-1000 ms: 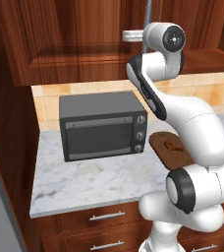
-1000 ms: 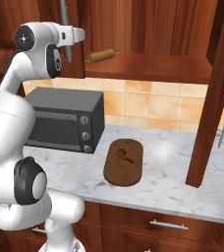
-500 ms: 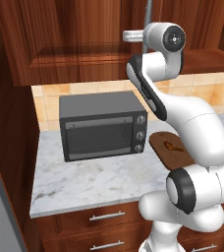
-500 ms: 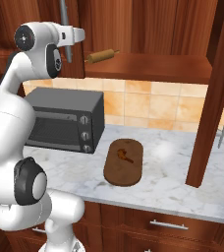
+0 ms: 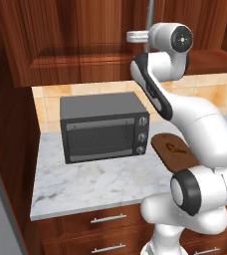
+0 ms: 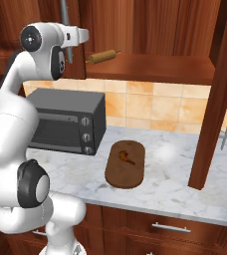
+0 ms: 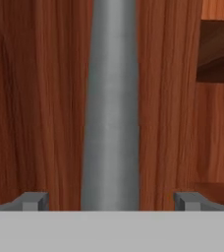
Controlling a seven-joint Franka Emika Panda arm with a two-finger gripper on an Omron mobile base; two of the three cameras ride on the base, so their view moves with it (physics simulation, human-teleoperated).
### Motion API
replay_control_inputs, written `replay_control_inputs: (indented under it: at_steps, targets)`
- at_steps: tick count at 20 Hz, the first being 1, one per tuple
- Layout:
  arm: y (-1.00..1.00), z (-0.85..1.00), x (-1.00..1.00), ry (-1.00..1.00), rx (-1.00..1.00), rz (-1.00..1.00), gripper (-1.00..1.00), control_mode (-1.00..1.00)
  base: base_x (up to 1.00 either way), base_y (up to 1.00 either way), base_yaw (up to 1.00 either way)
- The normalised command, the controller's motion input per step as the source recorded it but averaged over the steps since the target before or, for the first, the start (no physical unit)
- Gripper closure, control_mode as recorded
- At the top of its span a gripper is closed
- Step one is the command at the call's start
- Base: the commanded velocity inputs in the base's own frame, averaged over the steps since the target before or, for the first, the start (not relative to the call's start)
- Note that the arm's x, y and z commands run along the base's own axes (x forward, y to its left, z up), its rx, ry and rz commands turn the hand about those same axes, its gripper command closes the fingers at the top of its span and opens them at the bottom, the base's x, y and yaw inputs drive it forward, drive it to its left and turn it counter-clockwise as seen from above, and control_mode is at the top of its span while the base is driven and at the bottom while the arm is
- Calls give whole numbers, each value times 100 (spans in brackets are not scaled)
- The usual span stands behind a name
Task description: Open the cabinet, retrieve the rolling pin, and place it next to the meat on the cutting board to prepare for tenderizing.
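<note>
Nothing had shifted since a sec ago bar the arm shifting a touch, gripper open astride the cabinet handle; rolling pin lay on the shelf, w/ risk the arm clips that door swinging over.

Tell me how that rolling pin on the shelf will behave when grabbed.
The rolling pin looks like a slim round wooden rod, so probably stiff and light. Lying on the flat shelf, it may roll if nudged. Its smooth surface could slip; grip mid-length.
</note>
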Motion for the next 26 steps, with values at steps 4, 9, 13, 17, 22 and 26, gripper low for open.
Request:
replay_control_inputs:
  at_steps: [4,9,13,17,22,26]
  targets:
    - [-32,-7,0,-1,0,7,-100,-100,0,0,0]
    - [-3,-4,5,0,0,7,-100,-100,0,0,0]
    - [9,-1,9,-5,0,6,-100,-100,0,0,0]
    - [20,0,0,-6,0,2,-100,-100,0,0,0]
    - [2,0,-11,-7,0,-2,-100,-100,0,0,0]
    - [0,0,-3,-5,0,-4,-100,-100,0,0,0]
